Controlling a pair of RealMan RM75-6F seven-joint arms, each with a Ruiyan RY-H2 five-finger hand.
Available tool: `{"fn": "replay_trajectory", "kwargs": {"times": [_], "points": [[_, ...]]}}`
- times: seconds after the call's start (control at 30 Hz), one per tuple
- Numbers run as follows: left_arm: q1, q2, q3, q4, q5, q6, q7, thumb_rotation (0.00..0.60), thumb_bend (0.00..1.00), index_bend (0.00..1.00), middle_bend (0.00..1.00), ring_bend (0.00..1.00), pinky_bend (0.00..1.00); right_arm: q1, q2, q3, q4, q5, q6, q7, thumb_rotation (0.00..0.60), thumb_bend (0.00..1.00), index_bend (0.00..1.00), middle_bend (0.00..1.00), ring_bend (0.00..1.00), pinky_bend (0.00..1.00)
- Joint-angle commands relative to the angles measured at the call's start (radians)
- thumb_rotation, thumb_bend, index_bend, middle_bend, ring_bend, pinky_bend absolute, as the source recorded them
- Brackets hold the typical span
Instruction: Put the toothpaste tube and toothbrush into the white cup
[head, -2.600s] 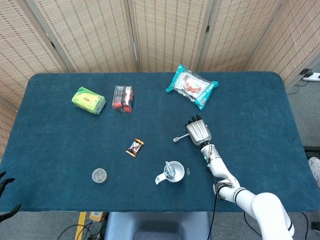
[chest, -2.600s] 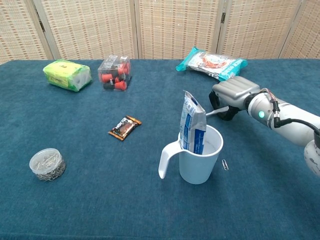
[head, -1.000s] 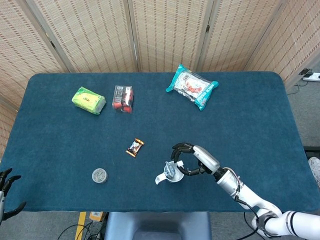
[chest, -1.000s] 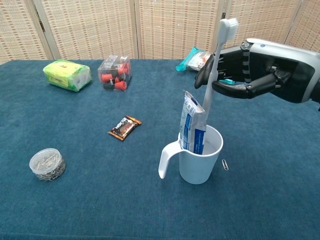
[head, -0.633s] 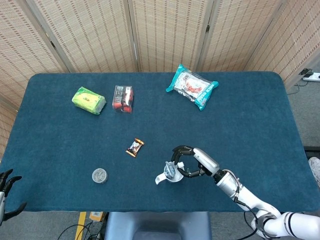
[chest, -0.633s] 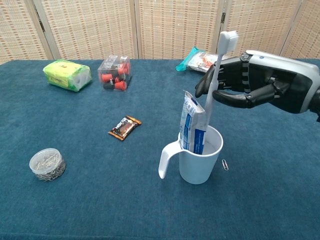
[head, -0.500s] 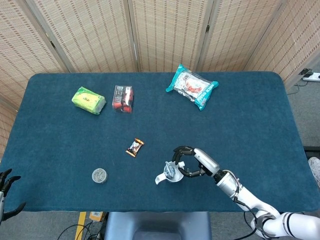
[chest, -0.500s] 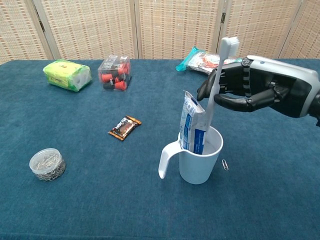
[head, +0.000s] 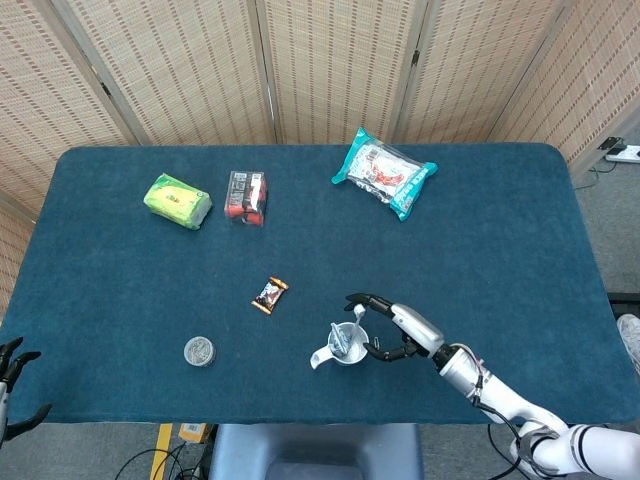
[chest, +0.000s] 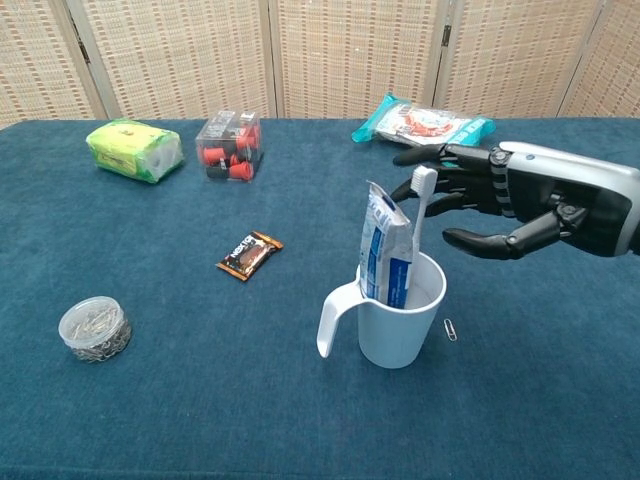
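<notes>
On the blue desk (chest: 150, 400), low centre, the white cup (chest: 400, 318) holds toothpaste tube (chest: 384, 247) and toothbrush (chest: 419, 215); right hand (chest: 520, 205) fingers spread, empty. Task looks done.

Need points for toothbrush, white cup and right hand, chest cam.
toothbrush (chest: 422, 185): chest view, on the bristle head standing above the cup.
white cup (chest: 398, 330): chest view, on the front wall below the rim.
right hand (chest: 505, 200): chest view, on the palm, fingers spread beside the brush.

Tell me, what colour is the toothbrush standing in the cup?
The toothbrush is white, handle and bristle head alike; the chest view shows it best, upright in the white cup.
</notes>
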Motion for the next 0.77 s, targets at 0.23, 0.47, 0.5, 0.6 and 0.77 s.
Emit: {"fn": "replay_trajectory", "kwargs": {"times": [0.23,0.47,0.5,0.6,0.77], "points": [[-0.014,-0.013,-0.013,0.008,0.015,0.007,-0.008,0.600,0.25,0.26,0.11,0.10,0.15,-0.120,0.158,0.007,-0.103,0.034,0.167,-0.328,0.600,0.33,0.04,0.17,0.06,0.12],[-0.035,-0.042,-0.024,0.012,0.037,0.007,-0.001,0.600,0.25,0.26,0.10,0.10,0.15,-0.303,0.202,0.010,-0.137,0.149,0.346,-0.700,0.600,0.38,0.09,0.21,0.06,0.12],[-0.039,-0.046,-0.026,0.012,0.039,0.006,0.001,0.600,0.25,0.26,0.10,0.10,0.15,-0.324,0.204,0.010,-0.136,0.159,0.367,-0.721,0.600,0.39,0.10,0.21,0.06,0.12],[-0.051,-0.059,-0.032,0.011,0.047,0.003,0.006,0.600,0.25,0.25,0.10,0.10,0.15,-0.387,0.213,0.008,-0.133,0.187,0.424,-0.746,0.600,0.39,0.12,0.22,0.06,0.12],[-0.067,-0.075,-0.038,0.001,0.065,0.004,0.018,0.600,0.25,0.25,0.10,0.10,0.15,-0.472,0.226,-0.001,-0.113,0.209,0.487,-0.733,0.600,0.39,0.14,0.23,0.06,0.12]]}}
